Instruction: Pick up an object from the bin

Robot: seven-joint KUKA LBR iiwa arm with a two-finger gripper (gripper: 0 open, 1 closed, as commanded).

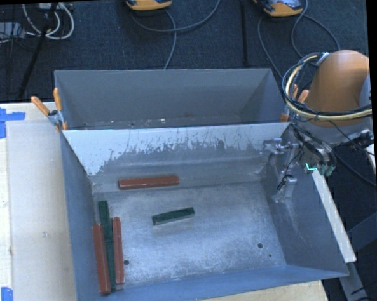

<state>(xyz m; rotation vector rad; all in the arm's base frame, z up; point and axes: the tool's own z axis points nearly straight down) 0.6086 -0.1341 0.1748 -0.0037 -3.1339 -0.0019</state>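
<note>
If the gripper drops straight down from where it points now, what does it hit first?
Most likely bare metal: the gripper hangs by the bin's right wall, pointing down where wall meets floor. The nearest thing, the dark green bar, lies well left of that line. Depth is hard to judge.

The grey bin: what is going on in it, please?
A robot arm's gripper hangs at the right side of the grey bin, close to its wall. The things lie apart from it: a dark green bar mid-floor, a red-brown bar near the back wall, and four sticks along the left wall. None is picked yet.
</note>
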